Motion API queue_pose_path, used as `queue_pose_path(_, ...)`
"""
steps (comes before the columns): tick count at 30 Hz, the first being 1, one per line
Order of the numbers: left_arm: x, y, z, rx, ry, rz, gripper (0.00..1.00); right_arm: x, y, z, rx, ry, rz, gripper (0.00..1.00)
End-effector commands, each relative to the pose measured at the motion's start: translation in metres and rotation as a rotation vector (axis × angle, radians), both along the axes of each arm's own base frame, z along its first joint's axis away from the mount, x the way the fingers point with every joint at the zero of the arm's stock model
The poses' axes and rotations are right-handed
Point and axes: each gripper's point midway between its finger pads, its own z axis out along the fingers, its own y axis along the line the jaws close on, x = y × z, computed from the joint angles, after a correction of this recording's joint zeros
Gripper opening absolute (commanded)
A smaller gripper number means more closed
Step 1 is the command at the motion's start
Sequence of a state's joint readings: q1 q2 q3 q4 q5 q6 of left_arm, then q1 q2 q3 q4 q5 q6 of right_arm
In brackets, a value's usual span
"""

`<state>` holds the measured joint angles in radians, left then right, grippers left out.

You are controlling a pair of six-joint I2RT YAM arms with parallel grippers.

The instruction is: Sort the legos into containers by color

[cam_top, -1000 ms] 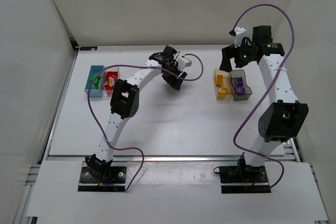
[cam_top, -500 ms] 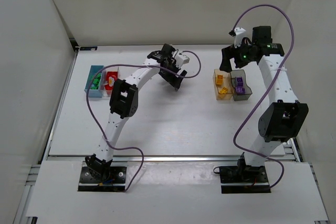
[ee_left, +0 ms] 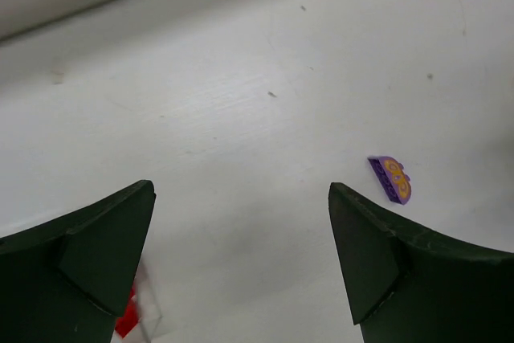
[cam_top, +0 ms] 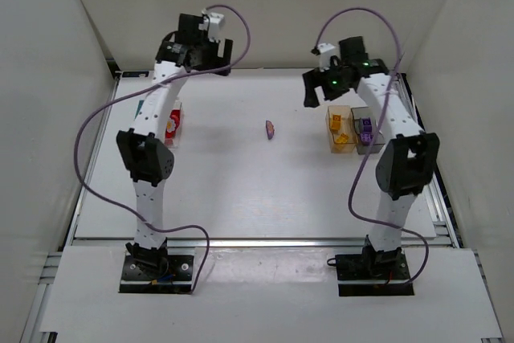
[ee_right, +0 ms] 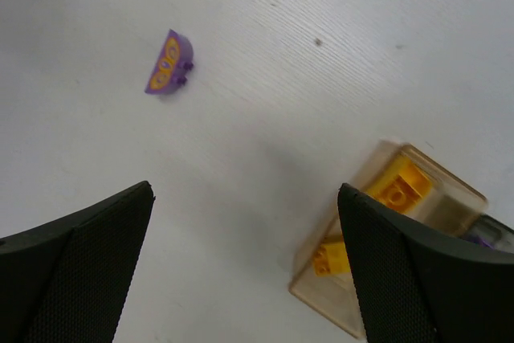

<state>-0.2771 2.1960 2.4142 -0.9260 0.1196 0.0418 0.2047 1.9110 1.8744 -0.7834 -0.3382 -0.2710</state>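
The purple brick (cam_top: 271, 128) lies alone mid-table, with bare table (cam_top: 241, 190) on every side, so a gripper could drop onto it from any direction. To its right, well apart, the orange bin (cam_top: 347, 114) and the dark bin (cam_top: 377, 144) stand touching, walling off that side. At the left edge, the bin with red bricks (cam_top: 180, 114) sits partly behind the left arm (its far end is hidden). Both arms hang high at the back, jaws spread wide.
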Motion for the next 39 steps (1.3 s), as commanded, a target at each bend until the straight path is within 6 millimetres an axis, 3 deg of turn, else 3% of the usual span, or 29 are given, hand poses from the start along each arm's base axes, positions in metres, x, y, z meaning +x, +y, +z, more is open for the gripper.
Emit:
queue_pose_path(1,-0.027,0.049,0.032,0.064,-0.015,0.171,0.99,0.009,0.041,-0.005,-0.037,0.027,-0.107,0.99)
queue_pose_path(3,-0.037,0.064,0.043,0.071,-0.035,0.205,0.99,0.009,0.061,-0.007,-0.047,0.035,-0.141,0.99)
queue_pose_path(5,-0.043,0.085,0.037,0.101,-0.017,0.251,0.99,0.008,0.074,-0.023,-0.031,0.105,-0.207,0.99)
queue_pose_path(6,-0.047,0.093,0.046,0.101,-0.035,0.266,0.99,0.013,0.077,-0.024,-0.058,0.081,-0.261,0.98)
queue_pose_path(9,-0.056,0.110,0.039,0.130,-0.016,0.296,1.00,0.017,0.091,-0.040,-0.113,0.061,-0.366,0.94)
queue_pose_path(13,-0.070,0.124,0.035,0.140,0.005,0.315,0.99,0.013,0.110,-0.049,-0.095,0.085,-0.418,0.93)
queue_pose_path(19,-0.083,0.137,0.024,0.167,0.033,0.334,0.99,0.001,0.136,-0.080,-0.135,0.122,-0.414,0.92)
queue_pose_path(35,-0.095,0.153,0.017,0.175,0.058,0.359,0.99,0.010,0.147,-0.145,-0.167,0.217,-0.375,0.79)
queue_pose_path(39,-0.098,0.156,0.010,0.192,0.073,0.361,0.99,0.017,0.149,-0.154,-0.152,0.229,-0.365,0.68)
